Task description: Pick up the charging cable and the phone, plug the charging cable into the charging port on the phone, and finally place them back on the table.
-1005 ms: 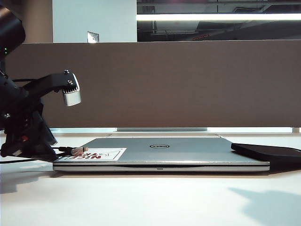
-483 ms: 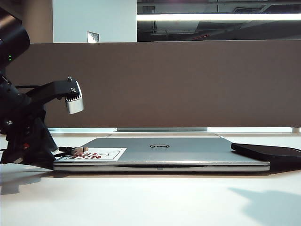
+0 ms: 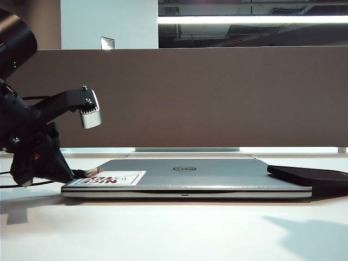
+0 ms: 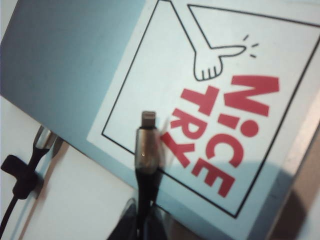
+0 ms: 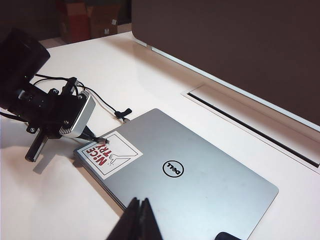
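Observation:
The charging cable's silvery plug (image 4: pixel 148 120) sticks out over the red-and-white sticker (image 4: pixel 235 100) on the laptop, its black cord running back between my left gripper's fingers. My left gripper (image 4: pixel 142 222) is shut on the charging cable just behind the plug. In the exterior view that gripper (image 3: pixel 69 174) sits at the laptop's left corner with the plug (image 3: pixel 93 172) pointing right. The phone (image 3: pixel 310 175) lies flat at the laptop's right end; only a corner (image 5: pixel 227 236) shows in the right wrist view. My right gripper (image 5: pixel 140 202) hangs shut and empty high above the table.
The closed silver Dell laptop (image 3: pixel 217 174) lies mid-table on the white table (image 3: pixel 163 228). A second thin black cable (image 4: pixel 25 175) with a strap lies beside the laptop's corner. The grey-brown partition (image 3: pixel 217 98) stands behind, with a slot (image 5: pixel 250 120) along its foot.
My left gripper has shifted a little to the right toward the laptop corner and its jaws have closed on the charging cable. The right arm has stayed still.

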You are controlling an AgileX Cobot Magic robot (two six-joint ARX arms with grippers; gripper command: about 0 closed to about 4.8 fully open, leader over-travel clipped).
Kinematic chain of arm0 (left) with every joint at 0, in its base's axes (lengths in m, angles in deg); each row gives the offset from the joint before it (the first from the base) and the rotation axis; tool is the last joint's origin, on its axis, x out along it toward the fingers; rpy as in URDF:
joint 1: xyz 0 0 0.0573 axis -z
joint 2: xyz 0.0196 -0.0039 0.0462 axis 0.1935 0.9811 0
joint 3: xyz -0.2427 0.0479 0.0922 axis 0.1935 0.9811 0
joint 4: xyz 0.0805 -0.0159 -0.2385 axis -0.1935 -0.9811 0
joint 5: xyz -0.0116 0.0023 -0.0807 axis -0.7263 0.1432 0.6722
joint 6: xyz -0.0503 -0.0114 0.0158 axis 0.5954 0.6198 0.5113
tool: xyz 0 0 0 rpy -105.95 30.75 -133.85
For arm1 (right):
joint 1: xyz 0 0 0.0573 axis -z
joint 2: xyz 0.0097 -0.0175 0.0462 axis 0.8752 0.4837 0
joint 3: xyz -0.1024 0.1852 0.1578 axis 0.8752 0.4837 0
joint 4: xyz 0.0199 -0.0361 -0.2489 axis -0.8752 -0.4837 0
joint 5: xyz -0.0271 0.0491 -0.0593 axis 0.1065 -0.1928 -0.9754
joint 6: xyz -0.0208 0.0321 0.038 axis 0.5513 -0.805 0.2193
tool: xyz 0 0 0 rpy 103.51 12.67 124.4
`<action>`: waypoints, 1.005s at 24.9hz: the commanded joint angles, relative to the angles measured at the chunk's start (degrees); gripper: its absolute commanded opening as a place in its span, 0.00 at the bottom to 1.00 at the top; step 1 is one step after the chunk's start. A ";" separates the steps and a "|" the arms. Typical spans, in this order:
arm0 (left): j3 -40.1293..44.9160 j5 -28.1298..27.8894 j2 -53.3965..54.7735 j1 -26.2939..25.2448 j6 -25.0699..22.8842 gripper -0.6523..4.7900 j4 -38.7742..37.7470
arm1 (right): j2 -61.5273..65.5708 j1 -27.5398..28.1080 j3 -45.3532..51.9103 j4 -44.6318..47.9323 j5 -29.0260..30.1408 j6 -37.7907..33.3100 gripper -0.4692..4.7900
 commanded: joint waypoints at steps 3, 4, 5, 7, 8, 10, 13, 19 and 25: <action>-0.31 0.70 -0.04 0.04 0.46 0.10 0.72 | 0.07 -0.04 -0.22 1.40 -0.35 0.15 0.08; -0.39 0.70 -0.28 0.04 1.16 0.11 0.50 | 0.07 -0.04 -0.22 1.42 -0.33 0.15 0.08; -0.42 0.70 -0.50 0.04 2.38 0.11 0.55 | 0.07 -0.04 -0.22 1.42 -0.35 0.15 0.08; -0.42 0.70 -1.42 0.04 4.76 0.10 0.50 | 0.07 -0.04 -0.24 1.42 -0.35 0.15 0.08; -0.42 0.70 -2.01 0.04 5.77 0.10 0.46 | 0.07 -0.04 -0.24 1.44 -0.59 0.13 0.08; -0.42 0.70 -3.67 0.04 7.93 0.10 0.22 | 0.07 -0.04 -0.24 1.42 -1.46 0.13 0.08; -0.42 0.72 -6.80 0.04 11.82 0.10 -0.66 | 0.04 -0.04 -0.24 1.55 -2.38 -0.37 0.08; -0.42 0.72 -15.21 1.42 34.03 0.11 -1.62 | 0.07 0.11 -0.24 1.81 -3.78 -4.81 0.08; -0.42 0.72 -18.47 7.85 39.89 0.11 -1.51 | 0.07 0.33 -0.63 1.62 -6.78 -5.77 0.08</action>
